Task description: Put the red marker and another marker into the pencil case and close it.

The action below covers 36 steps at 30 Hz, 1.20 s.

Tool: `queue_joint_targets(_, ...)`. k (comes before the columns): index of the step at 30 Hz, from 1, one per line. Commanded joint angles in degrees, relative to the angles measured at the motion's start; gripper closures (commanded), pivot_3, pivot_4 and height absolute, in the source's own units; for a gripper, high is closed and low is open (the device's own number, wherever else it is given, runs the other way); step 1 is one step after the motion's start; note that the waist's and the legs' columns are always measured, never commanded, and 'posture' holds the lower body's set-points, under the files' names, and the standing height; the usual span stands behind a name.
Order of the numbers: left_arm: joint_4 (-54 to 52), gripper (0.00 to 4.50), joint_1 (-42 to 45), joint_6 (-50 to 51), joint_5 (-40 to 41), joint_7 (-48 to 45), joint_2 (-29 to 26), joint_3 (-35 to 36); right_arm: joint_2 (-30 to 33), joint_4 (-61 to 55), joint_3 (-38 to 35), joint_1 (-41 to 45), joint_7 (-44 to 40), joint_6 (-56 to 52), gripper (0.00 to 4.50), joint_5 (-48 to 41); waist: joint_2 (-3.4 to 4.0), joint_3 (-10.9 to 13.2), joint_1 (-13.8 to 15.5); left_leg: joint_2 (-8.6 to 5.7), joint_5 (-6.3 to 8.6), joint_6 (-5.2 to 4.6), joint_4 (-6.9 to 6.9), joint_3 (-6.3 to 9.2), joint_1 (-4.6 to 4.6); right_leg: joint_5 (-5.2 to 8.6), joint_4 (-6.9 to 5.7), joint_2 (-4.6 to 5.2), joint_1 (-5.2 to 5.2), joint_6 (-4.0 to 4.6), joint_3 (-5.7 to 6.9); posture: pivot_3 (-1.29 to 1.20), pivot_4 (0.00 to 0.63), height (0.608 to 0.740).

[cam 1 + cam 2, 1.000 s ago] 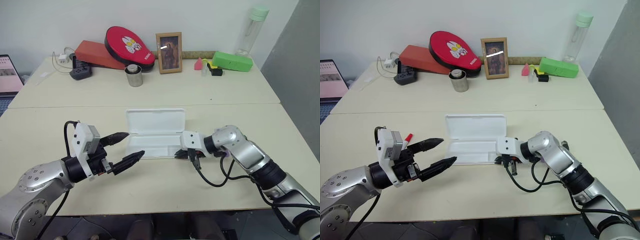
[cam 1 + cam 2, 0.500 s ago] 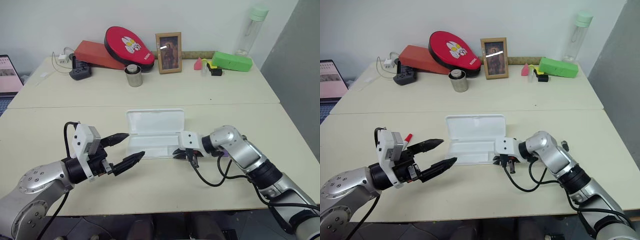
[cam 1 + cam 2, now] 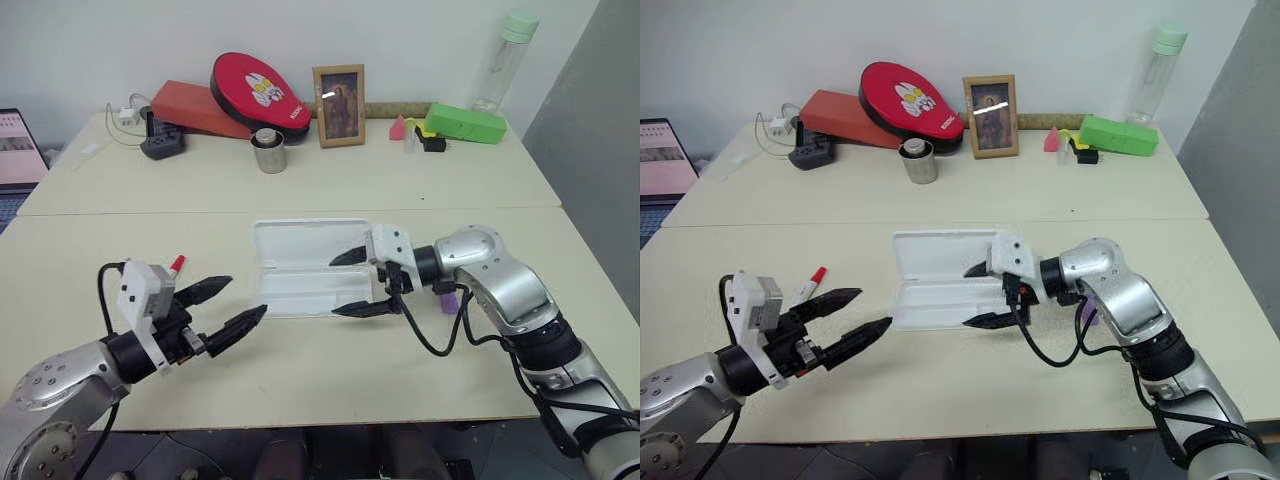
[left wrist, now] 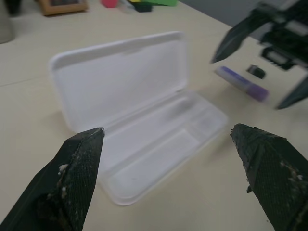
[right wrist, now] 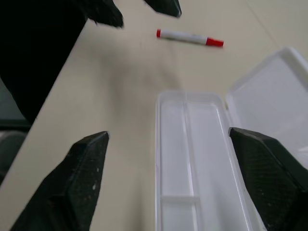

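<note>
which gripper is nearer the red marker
Left. The left gripper hangs open just beside the red marker on the table; the right gripper is open over the pencil case, well off to the marker's right.

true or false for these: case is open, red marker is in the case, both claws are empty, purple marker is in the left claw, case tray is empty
1. The case is open: true, its lid stands back from the tray.
2. The red marker is in the case: false, it lies on the table, apart from the case, near the left claw.
3. Both claws are empty: true, the left claw and the right claw are open and hold nothing.
4. The purple marker is in the left claw: false, it lies on the table beside the case, on the right arm's side.
5. The case's tray is empty: true, no marker lies in its compartments.
</note>
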<state>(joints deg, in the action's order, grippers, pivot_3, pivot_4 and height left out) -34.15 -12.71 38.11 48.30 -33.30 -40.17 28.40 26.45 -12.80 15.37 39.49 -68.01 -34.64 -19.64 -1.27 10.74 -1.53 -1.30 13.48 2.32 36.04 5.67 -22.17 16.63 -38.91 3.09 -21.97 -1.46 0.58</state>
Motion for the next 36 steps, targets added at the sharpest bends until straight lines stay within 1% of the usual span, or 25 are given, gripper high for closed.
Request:
queue_joint_targets(1,5.71,0.00,1.11,-1.77,-5.32,3.98,-0.72,4.31,0.95,-4.23,-5.16,1.07,1.38,-4.21,0.06,-5.99,-0.02,-0.01,-0.07,0.00,0.00,0.00,0.00,0.00,0.00,0.00,0.00,-0.01,0.00,0.00,0.01,0.00,0.150,0.740)
queue_joint_targets(2,6.54,0.00,1.32,-1.83,-5.72,3.96,-0.86,4.52,1.06,-4.51,-5.25,1.07,1.69,-4.73,0.06,-6.47,-0.02,-0.01,-0.09,-0.01,0.00,0.00,0.00,-0.01,0.00,0.00,0.00,-0.01,0.00,0.00,0.00,0.00,0.150,0.740)
queue_joint_targets(7,18.51,0.00,6.80,-2.26,-10.42,5.94,-2.58,5.53,0.58,-6.02,-5.66,0.34,3.69,-5.38,0.06,-8.91,-0.01,-0.01,-0.06,0.00,0.00,0.00,-0.01,0.00,-0.01,0.00,-0.01,-0.01,-0.04,0.00,0.03,0.00,0.150,0.740)
queue_joint_targets(16,29.38,0.00,12.35,0.82,-16.31,3.97,-5.93,-1.06,0.65,-7.02,-5.08,-0.65,7.30,-4.95,0.06,-8.67,-0.02,-0.01,-0.13,-0.02,0.00,0.00,-0.01,-0.03,-0.23,-0.01,-0.04,0.02,-0.25,0.00,0.01,0.00,0.150,0.740)
queue_joint_targets(19,31.63,0.00,14.06,1.87,-17.68,3.59,-6.35,-2.97,0.83,-7.25,-5.17,-0.78,7.97,-4.69,0.06,-8.68,-0.02,-0.01,-0.11,-0.02,0.00,0.01,-0.01,-0.01,-0.26,-0.03,-0.04,0.02,-0.29,0.03,0.02,0.00,0.150,0.740)
queue_joint_targets(22,34.70,0.00,15.05,1.92,-20.76,3.08,-7.12,-6.07,0.86,-7.45,-5.26,-0.93,8.56,-4.65,0.06,-8.85,-0.01,-0.01,-0.12,-0.01,0.00,0.01,-0.01,0.01,-0.29,-0.03,-0.04,0.02,-0.30,0.03,0.02,0.00,0.150,0.740)
queue_joint_targets(24,36.42,0.00,15.73,1.99,-21.56,3.04,-6.86,-6.75,0.99,-7.58,-5.28,-1.11,8.87,-4.57,0.06,-8.89,-0.01,-0.01,-0.19,-0.02,0.00,0.01,-0.01,0.00,-0.29,-0.03,-0.04,0.03,-0.31,0.03,0.02,0.00,0.150,0.740)
queue_joint_targets(25,37.04,0.36,16.11,2.25,-21.43,3.04,-6.51,-6.47,1.06,-7.59,-5.27,-1.15,8.95,-4.51,0.00,-8.88,-0.01,-0.01,-0.21,-0.01,0.00,0.01,-0.01,-0.01,-0.29,-0.03,-0.04,0.03,-0.32,0.04,0.01,0.00,0.150,0.740)
queue_joint_targets(26,37.43,0.47,16.23,2.23,-21.62,2.79,-6.50,-6.51,1.17,-7.59,-5.28,-1.19,9.01,-4.43,0.00,-8.83,-0.02,-0.01,-0.21,-0.01,0.00,0.01,-0.01,0.00,-0.29,-0.03,-0.05,0.03,-0.32,0.04,0.02,0.00,0.150,0.740)
queue_joint_targets(29,38.06,1.13,16.03,2.06,-22.42,1.71,-6.71,-7.12,1.37,-7.51,-5.41,-1.23,9.22,-4.26,0.00,-8.80,-0.02,-0.01,-0.17,-0.01,0.00,0.01,-0.01,0.02,-0.31,-0.04,-0.04,0.05,-0.33,0.05,0.03,0.00,0.150,0.740)
queue_joint_targets(30,38.16,1.27,15.89,1.96,-22.60,1.43,-6.56,-7.18,1.45,-7.48,-5.39,-1.25,9.29,-4.18,0.00,-8.84,-0.02,-0.01,-0.17,-0.01,0.00,0.01,-0.01,0.02,-0.31,-0.04,-0.04,0.05,-0.33,0.05,0.02,0.00,0.150,0.740)
queue_joint_targets(31,38.22,1.56,15.81,1.88,-22.74,1.23,-6.43,-7.19,1.54,-7.47,-5.35,-1.26,9.37,-4.10,0.00,-8.91,-0.01,-0.01,-0.17,-0.01,0.00,0.01,-0.01,0.02,-0.31,-0.04,-0.05,0.05,-0.33,0.05,0.02,0.00,0.150,0.740)
queue_joint_targets(34,38.49,2.07,15.83,1.68,-22.83,0.93,-6.10,-6.97,1.64,-7.32,-5.16,-1.19,9.54,-3.78,0.00,-8.97,-0.02,-0.01,-0.16,-0.01,0.00,0.01,-0.01,0.02,-0.31,-0.04,-0.04,0.06,-0.33,0.05,0.02,0.00,0.150,0.740)
queue_joint_targets(36,38.71,2.50,15.93,1.59,-23.03,0.75,-6.02,-6.94,1.62,-7.07,-5.09,-1.08,9.62,-3.55,0.00,-8.99,-0.02,-0.01,-0.16,-0.01,0.00,0.01,-0.01,0.02,-0.31,-0.04,-0.04,0.06,-0.32,0.05,0.02,0.00,0.150,0.740)
